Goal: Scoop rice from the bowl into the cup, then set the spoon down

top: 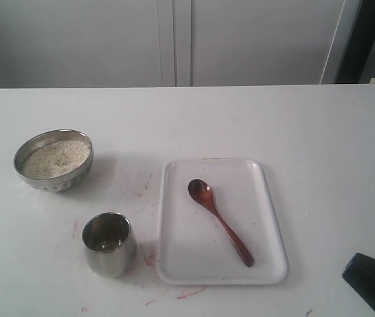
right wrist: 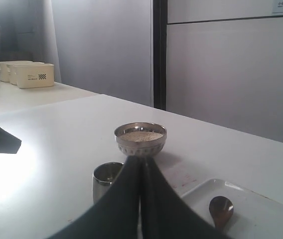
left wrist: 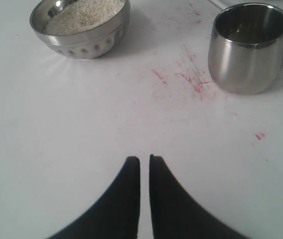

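The steel bowl [top: 55, 181] holds rice [top: 55, 158] at the table's left. The empty steel cup [top: 108, 254] stands in front of it, nearer the table's front edge. The reddish-brown spoon [top: 219, 221] lies on a white tray [top: 174, 264] at the centre, head toward the back. My left gripper [left wrist: 144, 158] hovers over bare table, short of the bowl [left wrist: 86, 47] and the cup [left wrist: 246, 59], shut with only a thin slit between its fingers. My right gripper [right wrist: 141, 158] is shut and empty, well back from the cup [right wrist: 104, 181], the bowl [right wrist: 140, 145] and the spoon [right wrist: 221, 210]. Only a dark part of the right arm [top: 372, 281] shows at the exterior view's bottom right corner.
Red smears [left wrist: 194, 82] mark the table between bowl, cup and tray. White cabinet doors [top: 174, 39] stand behind the table. White boxes [right wrist: 27, 74] sit on a far surface in the right wrist view.
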You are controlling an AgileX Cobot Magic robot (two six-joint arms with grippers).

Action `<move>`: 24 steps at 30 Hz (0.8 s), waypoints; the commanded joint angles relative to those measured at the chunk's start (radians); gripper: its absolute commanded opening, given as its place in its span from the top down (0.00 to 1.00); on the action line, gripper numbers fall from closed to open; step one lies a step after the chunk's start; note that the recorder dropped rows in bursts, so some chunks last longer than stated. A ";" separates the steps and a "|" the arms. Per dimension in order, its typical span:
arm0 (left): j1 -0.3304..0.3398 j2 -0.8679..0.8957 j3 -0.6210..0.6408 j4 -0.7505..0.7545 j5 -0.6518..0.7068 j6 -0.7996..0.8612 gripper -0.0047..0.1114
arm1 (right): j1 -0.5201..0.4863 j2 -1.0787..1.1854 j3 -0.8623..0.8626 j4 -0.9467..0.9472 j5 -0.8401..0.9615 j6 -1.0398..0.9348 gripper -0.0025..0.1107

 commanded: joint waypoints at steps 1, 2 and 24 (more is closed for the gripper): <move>-0.005 -0.003 0.005 -0.011 0.002 0.002 0.84 | -0.012 -0.006 0.006 0.000 0.005 0.003 0.98; -0.005 -0.003 0.005 -0.011 0.002 0.002 0.84 | -0.021 -0.006 0.006 0.000 0.003 0.003 0.98; -0.005 -0.003 0.005 -0.011 0.002 0.002 0.84 | -0.628 -0.006 0.006 0.000 0.007 0.003 0.98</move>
